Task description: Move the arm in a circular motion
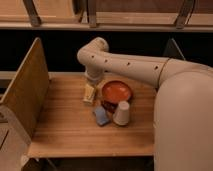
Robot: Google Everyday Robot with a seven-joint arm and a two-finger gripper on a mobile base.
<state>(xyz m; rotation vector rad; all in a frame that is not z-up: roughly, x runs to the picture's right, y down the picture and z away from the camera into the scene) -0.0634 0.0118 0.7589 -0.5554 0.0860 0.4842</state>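
The arm (pixel 130 65) is a large cream-white tube with small dark holes. It comes in from the lower right, where its thick body (pixel 182 120) fills the view, and runs left to a rounded elbow (pixel 95 50). From there it bends down to the gripper (pixel 93 80). The gripper hangs high over the back left part of the wooden table (pixel 65 130), well above a small pale object (pixel 89 93) and left of an orange-red bowl (pixel 116 91).
A white upturned cup (pixel 121 113) and a small blue object (pixel 101 116) sit in front of the bowl. A tilted wooden side panel (pixel 25 95) stands at the table's left, and a dark panel (pixel 172 50) at the back right.
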